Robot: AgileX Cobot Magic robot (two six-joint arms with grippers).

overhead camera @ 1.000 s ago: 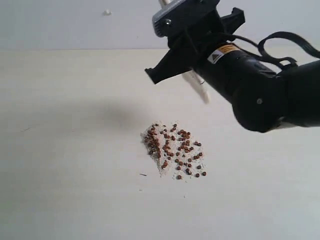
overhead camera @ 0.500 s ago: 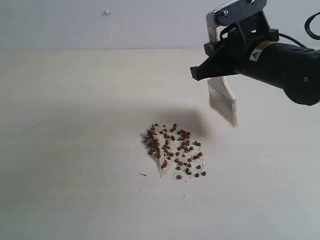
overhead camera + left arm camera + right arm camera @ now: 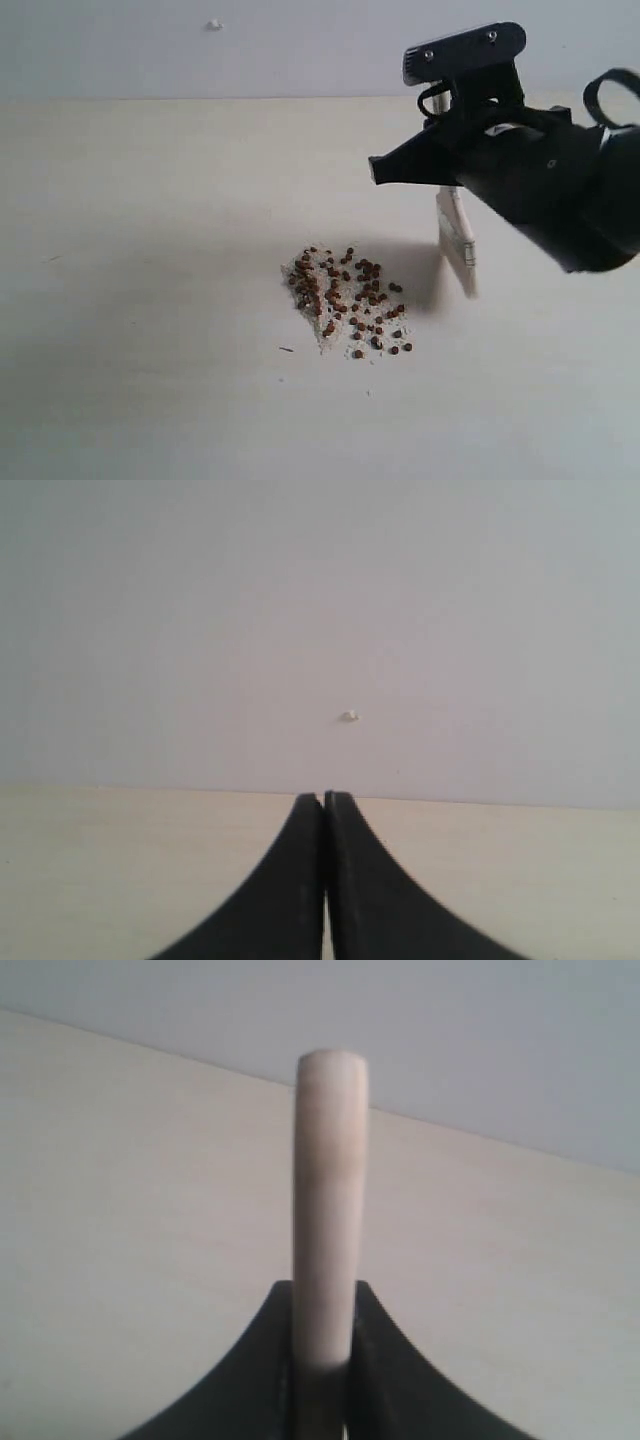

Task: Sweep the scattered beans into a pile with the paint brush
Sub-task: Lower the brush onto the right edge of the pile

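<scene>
Beans [image 3: 345, 305], dozens of tiny round reddish-brown ones mingled with whitish crumbs [image 3: 322, 335], lie in a loose patch on the pale cream table [image 3: 150, 300] in the exterior view, below the black right gripper [image 3: 432, 160] and further left in that view. That gripper is clamped on the wide flat paint brush [image 3: 456, 240] with silver metal band and off-white bristles. The brush hangs down from it, bristle end lowest, near the patch's right edge and apart from it (whether the bristles meet the table cannot be told). A small white speck [image 3: 213, 24] sits on the pale grey wall [image 3: 100, 50], well off from the gripper.

Left wrist view: the black left gripper [image 3: 324, 798] has its fingers pressed together with nothing between them; beyond the tips lie the table's far edge and the wall with the speck.

Right wrist view: the paint brush [image 3: 330, 1190] shows its pale cream wooden handle standing up between the right gripper's fingers, pinched tight, with table and wall behind it.
</scene>
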